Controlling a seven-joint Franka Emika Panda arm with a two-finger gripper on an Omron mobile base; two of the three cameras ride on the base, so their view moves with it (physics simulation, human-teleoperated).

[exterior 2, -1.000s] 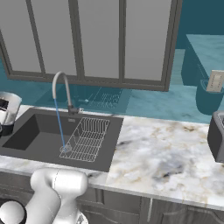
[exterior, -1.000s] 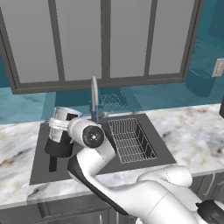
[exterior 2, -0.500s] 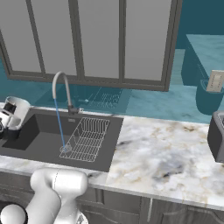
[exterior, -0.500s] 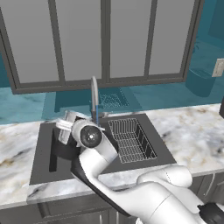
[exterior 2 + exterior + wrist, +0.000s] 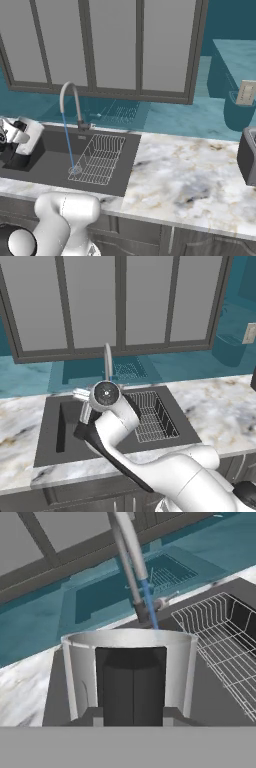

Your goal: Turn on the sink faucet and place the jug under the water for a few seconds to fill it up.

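The jug (image 5: 130,662), clear glass with a thick black base, sits close in front of the hand camera, and my gripper (image 5: 86,408) is shut on it. From the right, the jug (image 5: 24,140) hangs tilted over the left part of the dark grey sink (image 5: 45,167). It is left of the water (image 5: 68,145) and apart from it. The silver gooseneck faucet (image 5: 67,97) stands behind the basin. Its thin blue stream (image 5: 150,609) falls beside the wire rack (image 5: 100,159). The faucet (image 5: 106,358) rises just behind my wrist, with its spout (image 5: 127,557) above the jug's rim.
Marble counter (image 5: 190,175) runs right of the sink, with a dark appliance (image 5: 248,155) at its far edge. Window panes (image 5: 120,301) fill the wall behind. A wall outlet (image 5: 245,92) sits at the back right.
My hand has carried the jug to the right, from the sink's left edge over the basin and closer to the faucet. The water keeps running.
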